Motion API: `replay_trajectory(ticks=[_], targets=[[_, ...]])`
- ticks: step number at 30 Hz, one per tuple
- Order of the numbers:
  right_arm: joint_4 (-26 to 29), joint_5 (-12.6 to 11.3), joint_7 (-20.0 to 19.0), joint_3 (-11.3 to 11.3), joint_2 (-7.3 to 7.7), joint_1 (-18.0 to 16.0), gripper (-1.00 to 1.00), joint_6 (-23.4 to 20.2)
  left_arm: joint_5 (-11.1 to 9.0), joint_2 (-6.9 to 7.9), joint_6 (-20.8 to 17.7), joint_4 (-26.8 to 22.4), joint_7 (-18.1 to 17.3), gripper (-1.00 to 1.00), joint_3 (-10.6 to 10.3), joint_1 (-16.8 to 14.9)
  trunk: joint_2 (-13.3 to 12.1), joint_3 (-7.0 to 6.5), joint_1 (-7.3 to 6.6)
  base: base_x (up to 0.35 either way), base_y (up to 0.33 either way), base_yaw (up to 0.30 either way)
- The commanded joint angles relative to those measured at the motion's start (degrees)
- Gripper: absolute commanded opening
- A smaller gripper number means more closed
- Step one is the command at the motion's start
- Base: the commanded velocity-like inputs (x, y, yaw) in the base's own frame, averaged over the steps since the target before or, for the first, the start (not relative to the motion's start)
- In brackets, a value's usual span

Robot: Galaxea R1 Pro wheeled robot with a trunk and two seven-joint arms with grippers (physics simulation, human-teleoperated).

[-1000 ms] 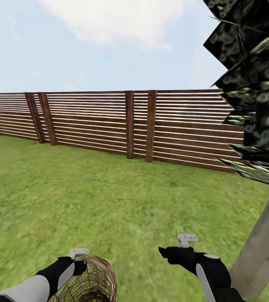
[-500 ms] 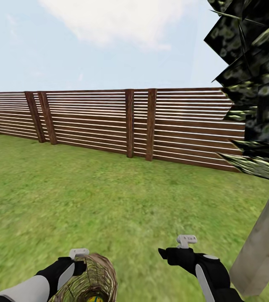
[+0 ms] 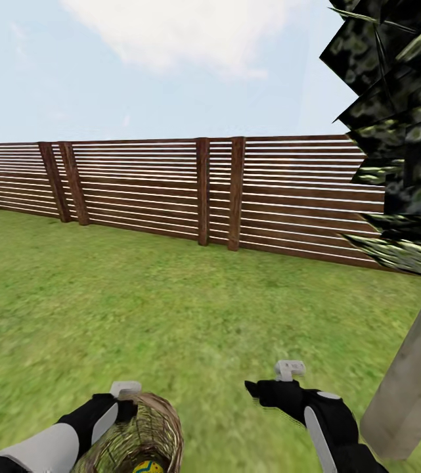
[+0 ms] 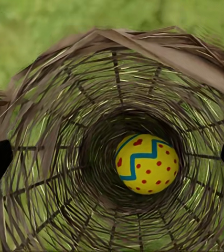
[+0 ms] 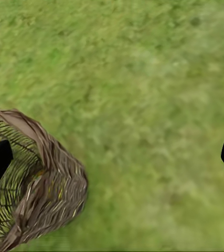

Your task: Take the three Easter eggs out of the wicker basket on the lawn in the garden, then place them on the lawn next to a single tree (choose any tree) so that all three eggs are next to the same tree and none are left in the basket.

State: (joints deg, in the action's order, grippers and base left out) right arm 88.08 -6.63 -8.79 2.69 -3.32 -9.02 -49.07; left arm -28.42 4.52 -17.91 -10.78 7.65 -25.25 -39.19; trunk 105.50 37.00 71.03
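Basket (image 4: 64,173) between spread left tool (image 4: 112,157) fingers, egg (image 4: 147,164) inside.

Brown slatted fence (image 3: 171,190), pale blue cloudy sky (image 3: 138,59).

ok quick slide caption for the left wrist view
Looking down into the wicker basket: one yellow Easter egg with blue zigzag and red dots rests at the bottom.

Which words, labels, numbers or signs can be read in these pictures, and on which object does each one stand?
None: no readable text anywhere.
The egg in the wicker basket bears only red dots and a blue zigzag, no letters.
The fence, the tree and both grippers, left and right, carry no label.
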Motion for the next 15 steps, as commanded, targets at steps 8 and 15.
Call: replay_trajectory(ticks=[8,15], targets=[[2.63,-0.33,0.09,-0.04,-0.02,-0.5,1.0,-0.28,-0.61,0.05,-0.38,-0.23,0.36,1.0,-0.46,-0.61,0.03,0.06,0.0,0.0,0.0,0.0],[4.72,-0.33,0.09,-0.04,-0.02,-0.5,1.0,-0.28,-0.61,0.05,-0.38,-0.23,0.36,1.0,-0.46,-0.61,0.03,0.06,0.0,0.0,0.0,0.0]])
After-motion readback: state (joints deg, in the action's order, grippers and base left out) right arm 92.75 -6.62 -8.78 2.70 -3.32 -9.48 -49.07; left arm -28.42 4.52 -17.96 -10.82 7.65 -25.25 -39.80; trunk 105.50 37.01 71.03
